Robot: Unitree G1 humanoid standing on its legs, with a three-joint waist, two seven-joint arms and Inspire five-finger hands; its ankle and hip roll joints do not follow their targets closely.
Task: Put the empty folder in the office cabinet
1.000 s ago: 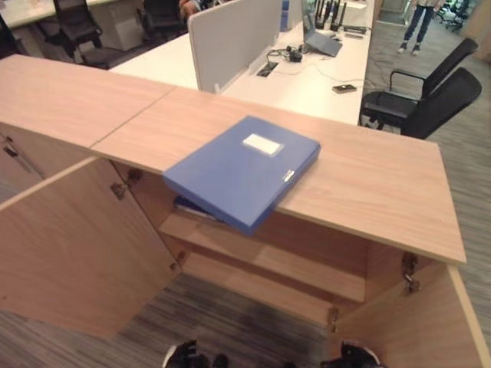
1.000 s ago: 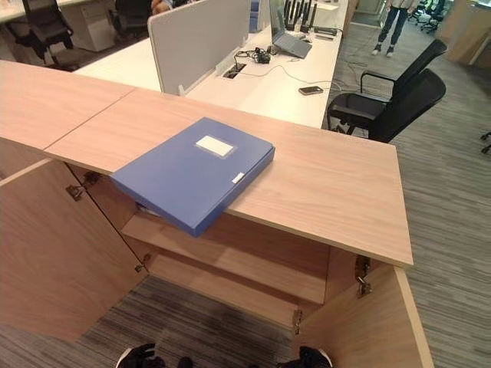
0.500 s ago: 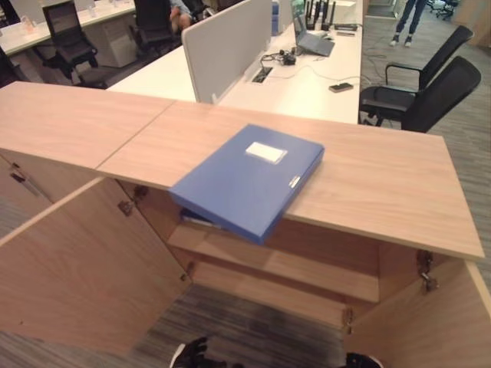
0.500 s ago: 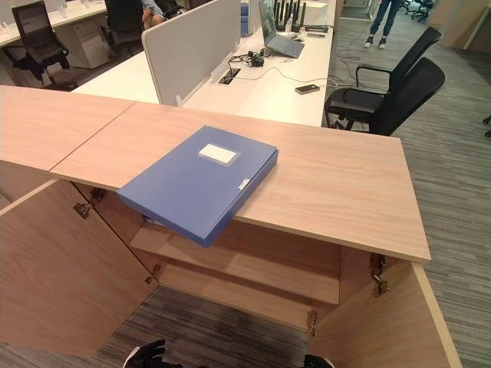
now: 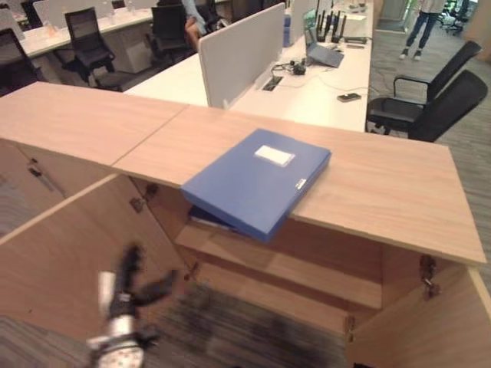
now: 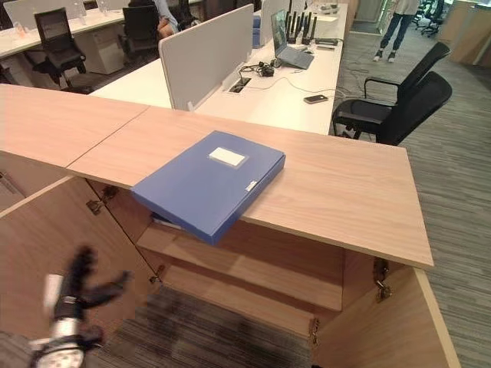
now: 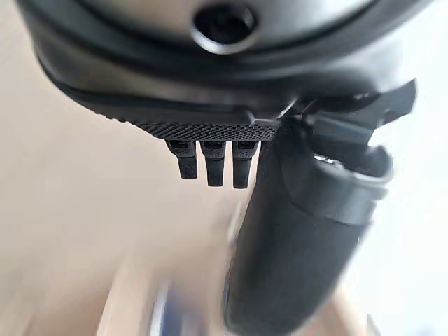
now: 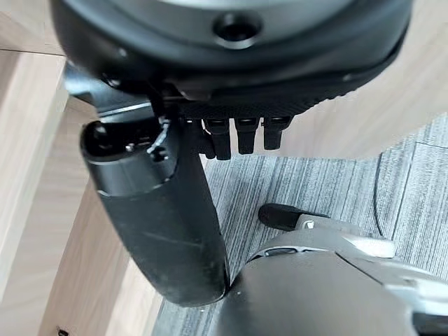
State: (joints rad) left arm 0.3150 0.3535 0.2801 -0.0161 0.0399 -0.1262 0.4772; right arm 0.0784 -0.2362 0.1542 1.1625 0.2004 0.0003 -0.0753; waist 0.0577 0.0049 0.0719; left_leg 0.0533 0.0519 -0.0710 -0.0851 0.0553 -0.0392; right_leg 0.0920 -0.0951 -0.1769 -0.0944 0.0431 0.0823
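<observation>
The left hand [image 5: 126, 287] has just risen into the head views at the lower left, where half a second ago there was only carpet and the open door; it is blurred with motion, its fingers spread and holding nothing. The camera has also shifted a little, so the slight change in the scene's position is not a move of the things. That suggests the reach for the folder [image 5: 257, 180] is just beginning, with nothing yet grasped. The folder is a flat, rigid blue plastic box file with a white label and a small clasp on its edge; it lies on top of the cabinet [image 5: 383, 192], its near corner hanging out over the open front. The cabinet is smooth light wood laminate with a straight-edged top, both doors swung open and a bare shelf [image 5: 284, 268] inside; something dark blue seems to lie under the folder's overhang on that shelf, too hidden to name. The right hand [image 8: 238, 136] shows in its own wrist view, low over grey striped carpet, fingers relaxed and empty.
</observation>
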